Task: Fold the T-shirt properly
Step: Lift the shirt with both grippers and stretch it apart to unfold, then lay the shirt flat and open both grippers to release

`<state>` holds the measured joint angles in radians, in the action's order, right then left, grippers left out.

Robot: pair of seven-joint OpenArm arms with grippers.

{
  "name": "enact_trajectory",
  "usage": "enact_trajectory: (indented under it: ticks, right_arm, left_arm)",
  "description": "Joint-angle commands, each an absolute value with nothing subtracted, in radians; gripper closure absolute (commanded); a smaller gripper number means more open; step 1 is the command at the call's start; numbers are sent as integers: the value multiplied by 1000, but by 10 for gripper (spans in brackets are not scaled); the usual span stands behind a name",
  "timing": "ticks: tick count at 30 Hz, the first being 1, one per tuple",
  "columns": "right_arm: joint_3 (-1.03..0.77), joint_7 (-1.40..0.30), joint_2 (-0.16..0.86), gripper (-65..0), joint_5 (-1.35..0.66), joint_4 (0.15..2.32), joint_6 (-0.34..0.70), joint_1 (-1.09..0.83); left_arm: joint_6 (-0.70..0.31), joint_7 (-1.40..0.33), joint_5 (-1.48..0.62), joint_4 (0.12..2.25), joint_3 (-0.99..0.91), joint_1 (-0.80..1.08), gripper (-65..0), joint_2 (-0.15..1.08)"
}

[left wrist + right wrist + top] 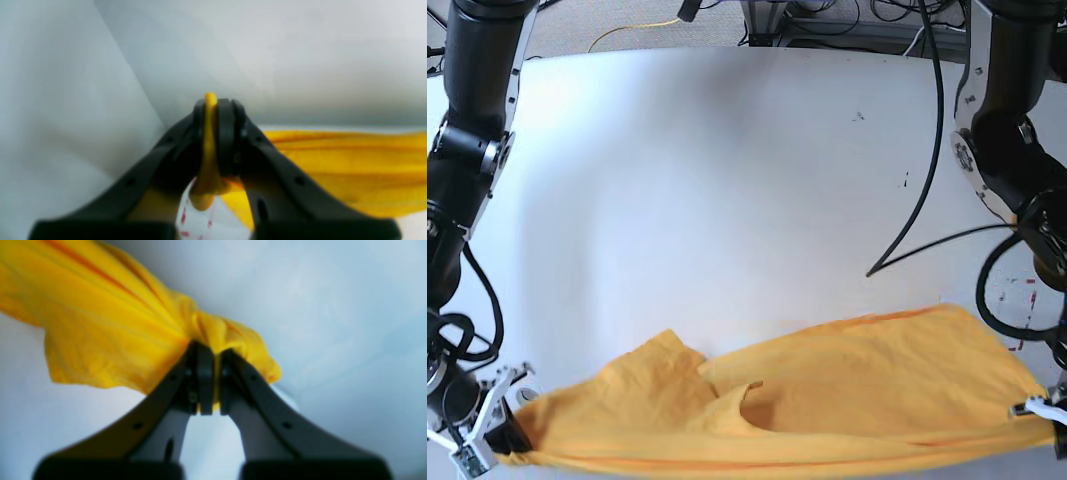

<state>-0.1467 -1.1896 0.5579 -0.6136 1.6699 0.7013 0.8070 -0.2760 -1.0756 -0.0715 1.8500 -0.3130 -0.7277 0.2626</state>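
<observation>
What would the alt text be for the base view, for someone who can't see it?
An orange-yellow T-shirt is stretched between two robot grippers, the left at the picture's right edge and the right at its left, across the near part of a white table.

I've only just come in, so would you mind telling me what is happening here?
The robot is partway through folding a yellow shirt. Its left gripper and right gripper are both shut on the cloth, one at each side, with the near edge stretched between them. The rest spreads, creased, toward the middle of the white table, so it is not yet neatly folded.
</observation>
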Motion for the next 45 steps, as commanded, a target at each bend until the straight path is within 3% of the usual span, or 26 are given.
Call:
enact_trajectory:
  ticks: [1,11,27,45]
  right_arm:
    - [-196,-1175,567,0,-616,1741,698,736]
    - [-337,-1210,486,0,-616,1888,698,377]
    - [-530,-1230,352,0,-616,1946,698,-7]
    - [-670,-1300,166,0,-616,1948,698,-331]
  left_arm:
    - [-272,-1047,-67,1891,-314,-682,-29,271]
    - [-272,-1047,-67,1949,-315,-398,-28,214]
    - [-274,-1044,-68,1986,-375,-22,-25,183]
    - [-542,-1044,-61,1986,-615,274,-24,143]
